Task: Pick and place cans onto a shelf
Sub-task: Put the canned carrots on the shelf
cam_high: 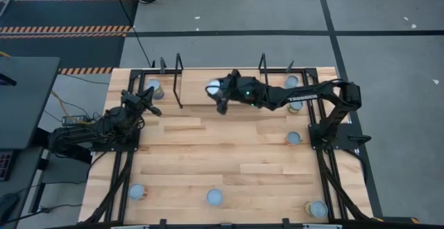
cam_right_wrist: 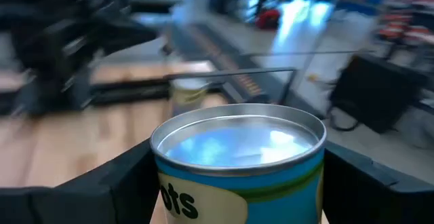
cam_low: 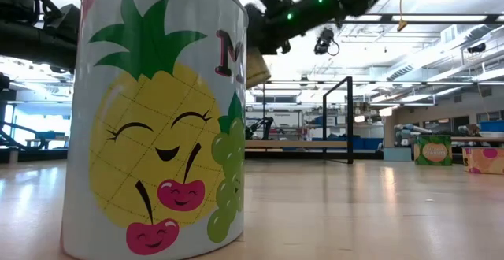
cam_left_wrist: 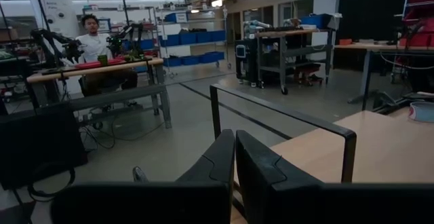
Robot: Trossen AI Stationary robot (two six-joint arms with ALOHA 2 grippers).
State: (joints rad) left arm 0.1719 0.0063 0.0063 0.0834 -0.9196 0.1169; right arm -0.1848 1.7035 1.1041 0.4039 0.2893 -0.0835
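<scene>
My right gripper [cam_high: 218, 94] reaches from the table's right toward the far middle and is shut on a can [cam_high: 212, 87] with a silvery top and a blue-and-yellow label [cam_right_wrist: 237, 197]. It hangs over the shelf [cam_high: 179, 83], a black-framed board along the table's far edge. In the low view this can [cam_low: 258, 69] shows high above the tabletop. Another can [cam_high: 154, 87] stands on its base at the shelf's left end. My left gripper [cam_high: 150, 103] waits shut at the far left, its fingers [cam_left_wrist: 235, 157] together in the left wrist view. My right gripper pinches the can's side wall [cam_right_wrist: 166, 200] just below the top rim, one finger [cam_right_wrist: 122, 183] on each side. The fingers come nearly level from the table's right. The can is lifted clear, its top facing up.
Three cans [cam_high: 137, 191] [cam_high: 214, 197] [cam_high: 317, 209] stand along the near edge; one of them, with a pineapple label [cam_low: 157, 118], fills the low view's left. More cans [cam_high: 293, 138] [cam_high: 291, 81] stand near the right arm. A person [cam_left_wrist: 91, 37] sits beyond the table.
</scene>
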